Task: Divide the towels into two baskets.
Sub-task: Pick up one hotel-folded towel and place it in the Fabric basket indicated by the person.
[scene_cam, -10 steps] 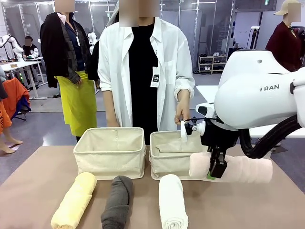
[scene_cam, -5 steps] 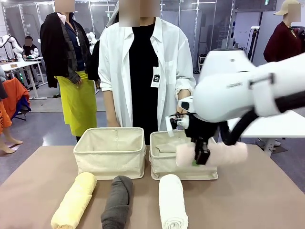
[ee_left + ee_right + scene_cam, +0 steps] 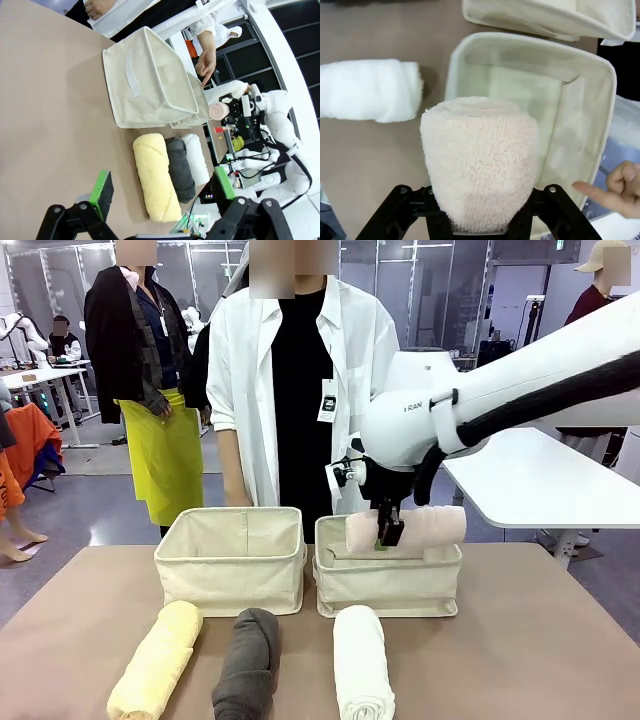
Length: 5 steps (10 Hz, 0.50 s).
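My right gripper point(image 3: 385, 533) is shut on the pale pink towel point(image 3: 408, 528) and holds it level just above the right basket point(image 3: 388, 590). In the right wrist view the pink towel point(image 3: 480, 165) hangs over that basket's open inside point(image 3: 456, 65), with the gripper point(image 3: 480, 212) clamped around it. The yellow towel point(image 3: 155, 660), grey towel point(image 3: 247, 665) and white towel point(image 3: 362, 665) lie side by side on the table in front of the baskets. The left basket point(image 3: 232, 560) holds nothing I can see. My left gripper point(image 3: 163, 186) stands open, above the table near the yellow towel point(image 3: 154, 175).
A person in a white shirt stands at the far edge behind the baskets, with a hand point(image 3: 207, 65) pointing towards the right basket and a finger point(image 3: 612, 190) at its far rim. The brown table point(image 3: 520, 660) has free room at the right and left front.
My right arm has swung left and away from me with the pink towel, from in front of the right basket's right corner to above the basket. The three other towels have not moved.
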Each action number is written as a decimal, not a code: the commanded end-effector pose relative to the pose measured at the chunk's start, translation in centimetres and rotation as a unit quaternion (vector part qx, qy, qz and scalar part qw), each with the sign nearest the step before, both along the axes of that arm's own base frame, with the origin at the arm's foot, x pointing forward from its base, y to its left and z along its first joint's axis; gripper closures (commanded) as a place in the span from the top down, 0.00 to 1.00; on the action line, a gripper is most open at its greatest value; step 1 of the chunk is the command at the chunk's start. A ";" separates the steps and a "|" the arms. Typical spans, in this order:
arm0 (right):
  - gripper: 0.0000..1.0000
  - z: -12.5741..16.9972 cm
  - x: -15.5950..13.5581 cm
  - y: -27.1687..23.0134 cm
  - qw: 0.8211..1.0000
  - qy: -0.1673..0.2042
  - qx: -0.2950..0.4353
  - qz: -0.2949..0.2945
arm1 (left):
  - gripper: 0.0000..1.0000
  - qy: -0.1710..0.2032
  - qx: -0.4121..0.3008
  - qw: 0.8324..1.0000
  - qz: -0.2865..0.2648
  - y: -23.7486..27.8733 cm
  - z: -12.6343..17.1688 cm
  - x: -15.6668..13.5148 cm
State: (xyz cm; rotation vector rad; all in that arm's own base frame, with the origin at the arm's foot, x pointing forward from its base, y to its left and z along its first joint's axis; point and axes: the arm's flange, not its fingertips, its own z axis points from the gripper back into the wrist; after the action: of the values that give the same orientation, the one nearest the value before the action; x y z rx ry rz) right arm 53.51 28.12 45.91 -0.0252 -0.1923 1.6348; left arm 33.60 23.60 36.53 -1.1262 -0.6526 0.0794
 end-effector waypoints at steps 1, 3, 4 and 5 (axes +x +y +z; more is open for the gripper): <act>0.33 -0.6 2.4 1.4 1.000 -0.020 0.003 -0.002 | 1.00 -0.003 -0.002 1.000 0.002 0.1 0.1 -0.1; 0.33 -2.6 4.2 1.9 1.000 -0.018 -0.005 -0.012 | 1.00 -0.003 -0.002 1.000 0.002 0.1 0.1 -0.1; 0.33 -3.5 4.9 2.0 1.000 -0.019 0.001 -0.017 | 1.00 -0.003 -0.002 1.000 0.002 0.1 0.1 -0.1; 0.39 -4.7 5.4 2.1 1.000 -0.013 0.001 -0.026 | 1.00 -0.003 -0.002 1.000 0.002 0.1 0.1 -0.1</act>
State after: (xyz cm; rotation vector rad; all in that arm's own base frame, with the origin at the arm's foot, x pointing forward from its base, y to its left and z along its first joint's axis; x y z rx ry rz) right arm 58.46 29.60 41.44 -0.0278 -0.2083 1.6209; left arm 33.60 23.60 36.52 -1.1263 -0.6525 0.0795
